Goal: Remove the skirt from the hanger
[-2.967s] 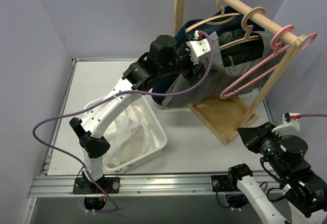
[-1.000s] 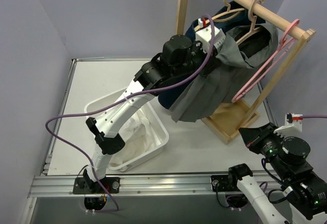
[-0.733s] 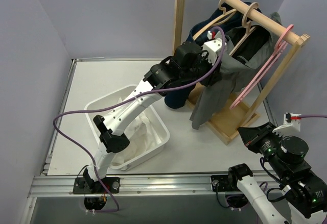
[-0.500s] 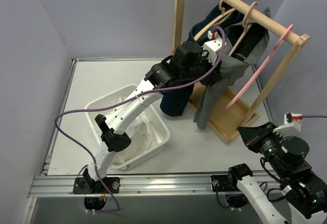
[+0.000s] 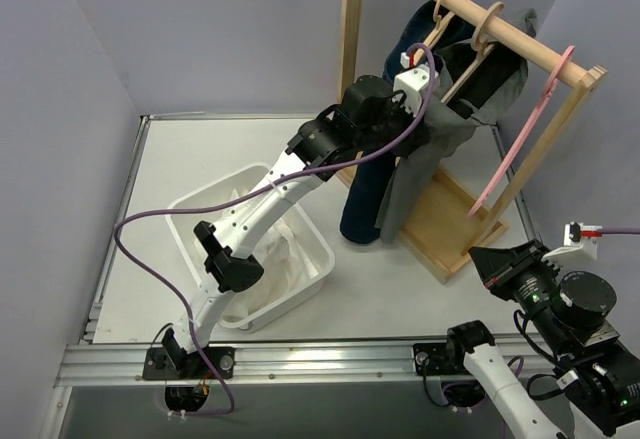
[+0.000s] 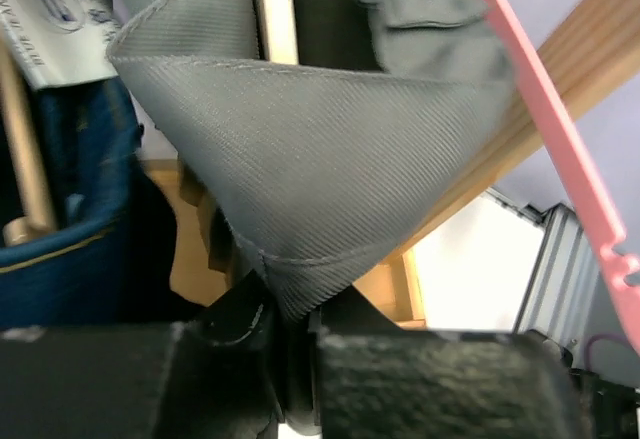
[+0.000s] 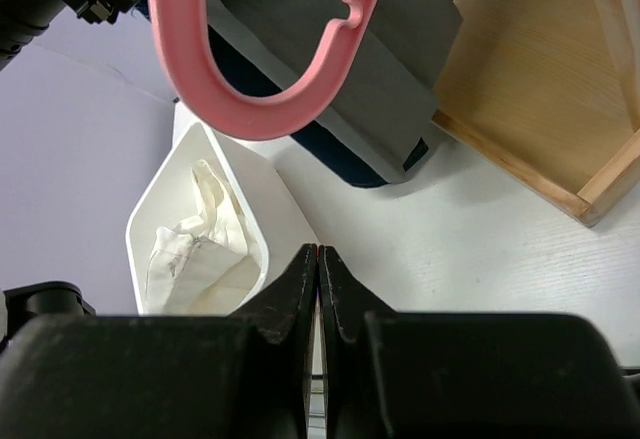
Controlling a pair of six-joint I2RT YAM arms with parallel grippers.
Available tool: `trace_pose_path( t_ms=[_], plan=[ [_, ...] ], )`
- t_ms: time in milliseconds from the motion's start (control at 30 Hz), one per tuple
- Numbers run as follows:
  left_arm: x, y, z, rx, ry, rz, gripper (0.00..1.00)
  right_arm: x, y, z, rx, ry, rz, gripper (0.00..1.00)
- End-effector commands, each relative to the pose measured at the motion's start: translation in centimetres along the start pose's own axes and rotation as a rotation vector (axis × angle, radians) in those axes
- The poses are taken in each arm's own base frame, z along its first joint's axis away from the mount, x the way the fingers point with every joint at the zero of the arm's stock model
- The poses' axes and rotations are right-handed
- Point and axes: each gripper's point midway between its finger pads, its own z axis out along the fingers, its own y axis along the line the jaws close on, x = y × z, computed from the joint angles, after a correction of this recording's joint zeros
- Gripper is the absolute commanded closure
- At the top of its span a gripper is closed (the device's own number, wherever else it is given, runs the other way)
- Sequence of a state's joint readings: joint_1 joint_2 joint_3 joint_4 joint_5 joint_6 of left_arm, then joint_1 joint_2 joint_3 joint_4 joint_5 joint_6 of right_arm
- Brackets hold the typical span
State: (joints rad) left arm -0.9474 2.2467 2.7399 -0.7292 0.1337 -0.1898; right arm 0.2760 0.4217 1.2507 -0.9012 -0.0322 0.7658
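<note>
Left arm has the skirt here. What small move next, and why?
Probably pull the left gripper down and toward the white bin. Its jaws pinch a fold of the gray skirt, which hangs on the wooden hanger, so a tug should slide it off.

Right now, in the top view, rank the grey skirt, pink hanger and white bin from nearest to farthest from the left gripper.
1. Grey skirt, pinched in the left gripper.
2. Pink hanger, to its right.
3. White bin, lower left.
</note>
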Motion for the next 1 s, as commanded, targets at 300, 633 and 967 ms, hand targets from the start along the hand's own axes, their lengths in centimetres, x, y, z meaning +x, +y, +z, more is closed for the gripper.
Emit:
trace_pose_path(
  t_ms=[300, 633, 967],
  plan=[
    [-7.3, -0.7, -4.9, -0.035, -0.277, 0.002, 0.98, 0.2, 0.1, 1.5, 0.007, 0.025, -0.018, 1.0],
    [-13.4, -2.4, -11.7, -0.013, -0.454, 0.01, 0.98, 0.2, 0.6, 2.2, -0.012, 0.034, -0.045, 1.0],
    [-14.9, -4.4, -12.2, 0.057, -0.453, -0.003, 0.98, -0.2, 0.8, 1.8, -0.016, 0.028, -0.068, 1.0]
  ],
)
